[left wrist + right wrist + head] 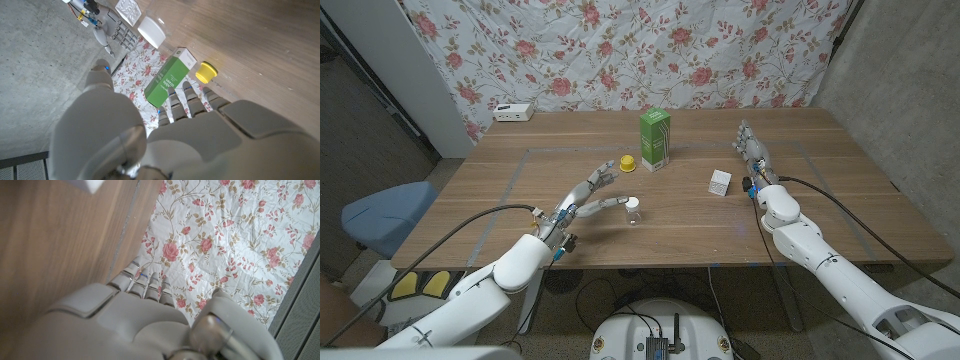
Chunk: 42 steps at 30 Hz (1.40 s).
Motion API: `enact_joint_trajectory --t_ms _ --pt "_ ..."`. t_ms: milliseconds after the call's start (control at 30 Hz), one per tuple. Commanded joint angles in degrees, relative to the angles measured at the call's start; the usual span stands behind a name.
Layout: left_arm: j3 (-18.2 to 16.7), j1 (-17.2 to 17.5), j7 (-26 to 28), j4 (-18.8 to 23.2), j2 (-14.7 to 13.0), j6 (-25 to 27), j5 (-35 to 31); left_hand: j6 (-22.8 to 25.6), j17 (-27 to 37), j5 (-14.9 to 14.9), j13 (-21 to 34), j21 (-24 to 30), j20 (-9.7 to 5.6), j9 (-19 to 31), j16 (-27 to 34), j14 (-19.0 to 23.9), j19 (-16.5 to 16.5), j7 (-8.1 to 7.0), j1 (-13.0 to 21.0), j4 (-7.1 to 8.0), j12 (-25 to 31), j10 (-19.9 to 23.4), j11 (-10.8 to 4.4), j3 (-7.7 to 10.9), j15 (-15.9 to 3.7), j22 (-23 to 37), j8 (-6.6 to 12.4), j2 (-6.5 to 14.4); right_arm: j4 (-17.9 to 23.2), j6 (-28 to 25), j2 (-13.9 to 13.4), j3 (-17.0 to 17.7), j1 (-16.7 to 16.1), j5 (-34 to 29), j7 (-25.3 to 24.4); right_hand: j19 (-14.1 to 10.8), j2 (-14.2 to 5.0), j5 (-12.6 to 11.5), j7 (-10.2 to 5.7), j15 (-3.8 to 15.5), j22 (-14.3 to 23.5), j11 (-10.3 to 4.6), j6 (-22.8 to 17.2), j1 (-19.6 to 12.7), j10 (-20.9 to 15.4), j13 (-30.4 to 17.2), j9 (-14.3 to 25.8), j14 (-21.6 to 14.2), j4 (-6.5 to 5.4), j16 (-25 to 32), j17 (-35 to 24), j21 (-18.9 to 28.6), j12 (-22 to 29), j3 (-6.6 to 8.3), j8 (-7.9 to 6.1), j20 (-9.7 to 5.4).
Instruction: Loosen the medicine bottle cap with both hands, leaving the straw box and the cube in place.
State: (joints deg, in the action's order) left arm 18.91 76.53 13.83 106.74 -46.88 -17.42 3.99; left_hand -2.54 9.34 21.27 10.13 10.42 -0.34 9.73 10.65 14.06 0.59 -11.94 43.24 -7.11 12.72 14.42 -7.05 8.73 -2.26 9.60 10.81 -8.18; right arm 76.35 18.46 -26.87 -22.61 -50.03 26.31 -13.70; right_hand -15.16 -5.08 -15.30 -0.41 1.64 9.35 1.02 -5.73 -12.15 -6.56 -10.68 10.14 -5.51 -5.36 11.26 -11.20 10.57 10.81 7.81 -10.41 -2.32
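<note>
A small clear medicine bottle (634, 210) with a white cap stands upright near the table's middle; it also shows in the left wrist view (151, 31). My left hand (584, 198) is just left of it, fingers spread, one fingertip close to the bottle's side; I cannot tell if it touches. The green straw box (654, 139) stands upright farther back, with a yellow round piece (627, 162) to its left. The white cube (720, 182) sits to the right. My right hand (753, 153) stands beyond the cube, fingers straight and holding nothing.
A white power strip (513, 111) lies at the table's far left edge. The floral cloth (620, 50) hangs behind the table. A blue seat (378, 215) stands off the left side. The table (840, 210) shows bare wood at the right.
</note>
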Motion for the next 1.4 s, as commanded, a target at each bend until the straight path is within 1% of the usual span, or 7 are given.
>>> enact_joint_trajectory --t_ms 33,167,400,700,867,967,1400 --pt "0.9 0.3 2.6 -1.2 1.8 -0.2 -3.0 0.9 0.0 -0.1 0.1 0.3 -1.06 0.3 0.6 1.5 0.1 0.08 0.4 -0.01 0.2 1.3 -0.48 -0.63 -8.08 0.1 0.15 0.3 -0.5 1.2 0.3 0.1 -0.4 -0.1 0.2 -0.3 -0.32 -0.2 -0.01 0.04 0.2 -0.08 -0.5 0.1 -0.4 -0.1 0.2 -0.3 0.34 0.3 0.0 0.1 0.3 0.31 -0.57 -2.89" --pt "1.3 -0.1 2.4 -1.9 1.8 -0.6 -3.7 1.0 0.0 -0.2 0.0 0.4 -1.85 0.3 0.6 2.7 0.4 0.77 0.7 -0.02 0.0 2.0 -0.72 -0.96 -8.1 0.1 0.07 0.5 -0.1 1.3 0.3 0.3 -0.7 0.0 0.0 -0.3 -0.36 -0.3 -0.06 0.04 0.2 0.02 -0.6 0.1 -0.4 -0.1 0.2 -0.3 0.34 0.3 0.0 0.1 0.3 0.31 -0.58 -2.89" --pt "1.8 -0.2 2.4 -2.4 1.8 -0.5 -4.2 -2.1 0.0 -0.3 0.1 0.4 -2.28 0.3 0.2 3.7 1.1 4.17 1.9 -0.34 -0.7 2.3 0.15 -1.59 -6.98 0.0 -0.83 0.4 0.7 1.2 0.1 0.5 -1.1 0.1 -0.3 -0.3 -0.46 -0.3 -0.09 0.01 0.2 -0.11 -0.6 0.1 -0.5 -0.1 0.2 -0.3 0.35 0.3 0.0 0.1 0.3 0.34 -0.59 -2.93" --pt "2.9 -1.3 2.6 -4.0 2.7 -1.3 -4.8 -2.4 0.0 -0.4 0.1 0.7 -3.76 0.3 0.4 6.3 2.6 5.81 3.5 -0.69 -0.7 3.9 0.93 -2.05 -6.44 0.0 -0.37 0.6 0.6 1.9 0.3 0.8 -1.3 -0.1 -0.6 -0.3 -0.55 -0.4 -0.25 0.0 0.2 -0.11 -0.8 0.2 -0.6 -0.1 0.2 -0.3 0.35 0.3 0.0 0.1 0.3 0.34 -0.62 -2.92" --pt "3.3 -1.8 1.8 -4.6 2.7 -1.8 -4.3 -1.8 0.0 -0.6 0.1 0.7 -5.37 0.2 0.4 7.5 3.5 5.98 5.2 -1.03 -0.6 5.5 0.55 -1.8 -6.88 0.0 -0.06 1.3 0.2 2.6 0.6 0.7 -1.4 -0.2 -0.7 -0.3 -0.57 -0.4 -0.27 -0.04 0.2 -0.26 -0.9 0.2 -0.6 -0.1 0.2 -0.3 0.35 0.3 0.0 0.1 0.3 0.33 -0.63 -2.9" --pt "3.5 -2.1 1.5 -5.0 2.7 -1.9 -4.1 -1.8 0.0 -0.9 0.1 0.6 -5.86 0.2 0.3 8.2 3.9 6.35 6.6 -1.37 -0.6 6.1 0.52 -1.32 -6.92 -0.1 -0.03 2.0 0.1 2.9 0.8 0.8 -1.6 -0.2 -0.9 -0.3 -0.57 -0.4 -0.3 -0.09 0.2 -0.19 -0.9 0.2 -0.6 -0.1 0.2 -0.3 0.35 0.3 0.0 0.1 0.3 0.32 -0.62 -2.87" --pt "4.9 -3.2 -0.2 -6.1 2.7 -1.5 -3.3 -2.2 0.0 -1.5 0.1 0.4 -6.06 0.2 0.0 8.4 4.0 6.15 8.7 -1.72 -1.1 6.2 1.05 -0.91 -6.25 -0.1 -0.18 2.4 -0.1 4.2 1.0 1.1 -2.3 -0.3 -1.1 -0.3 -0.61 -0.4 -0.53 -0.08 0.2 -0.38 -1.0 0.3 -0.7 -0.1 0.2 -0.3 0.34 0.3 0.0 0.1 0.3 0.28 -0.61 -2.77"
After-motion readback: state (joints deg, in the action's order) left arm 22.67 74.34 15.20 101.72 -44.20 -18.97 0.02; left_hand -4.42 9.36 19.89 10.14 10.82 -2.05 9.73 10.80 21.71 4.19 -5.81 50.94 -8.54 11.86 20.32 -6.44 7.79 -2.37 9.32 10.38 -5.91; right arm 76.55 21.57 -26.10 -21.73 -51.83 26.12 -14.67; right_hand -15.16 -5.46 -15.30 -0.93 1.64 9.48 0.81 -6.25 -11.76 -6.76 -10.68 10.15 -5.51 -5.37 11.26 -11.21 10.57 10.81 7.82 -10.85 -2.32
